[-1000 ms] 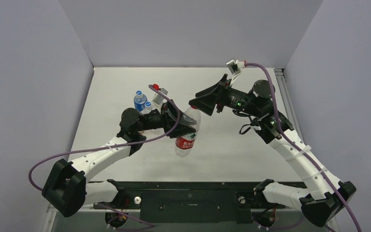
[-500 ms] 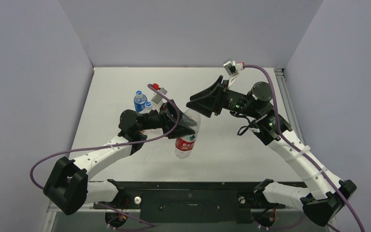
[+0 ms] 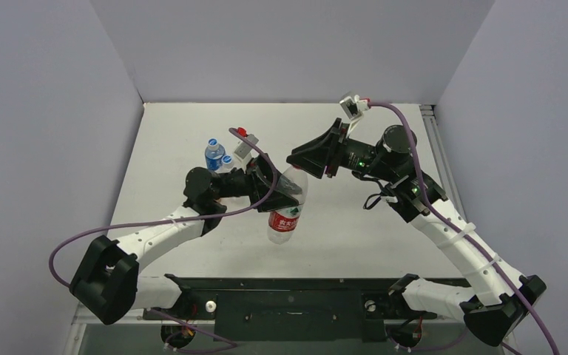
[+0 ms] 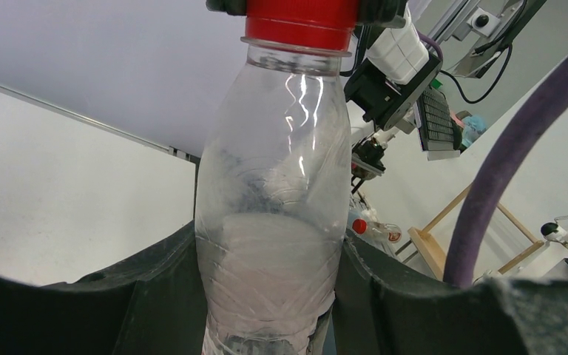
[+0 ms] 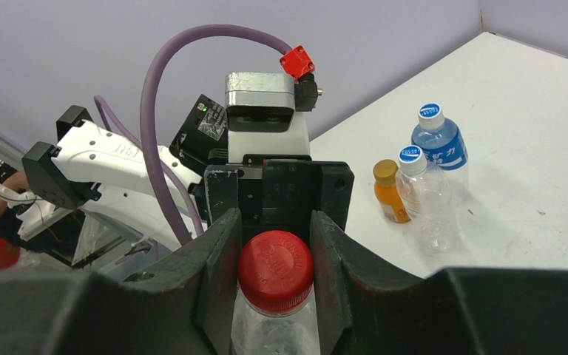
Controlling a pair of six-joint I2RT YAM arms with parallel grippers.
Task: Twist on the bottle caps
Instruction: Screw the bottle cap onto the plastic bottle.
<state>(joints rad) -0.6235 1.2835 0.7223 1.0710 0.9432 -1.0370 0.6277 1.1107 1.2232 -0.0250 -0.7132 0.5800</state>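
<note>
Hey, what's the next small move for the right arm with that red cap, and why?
Probably twist the right gripper clockwise: it clamps the red cap, which sits on the neck of the bottle that the left gripper holds by the body.

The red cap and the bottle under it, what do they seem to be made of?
The red cap: probably plastic, opaque, slight sheen; faint embossed marks show on its top. The bottle: probably thin clear plastic, glossy; the background shows through it, with bright glare streaks and moulded ridges low down.
</note>
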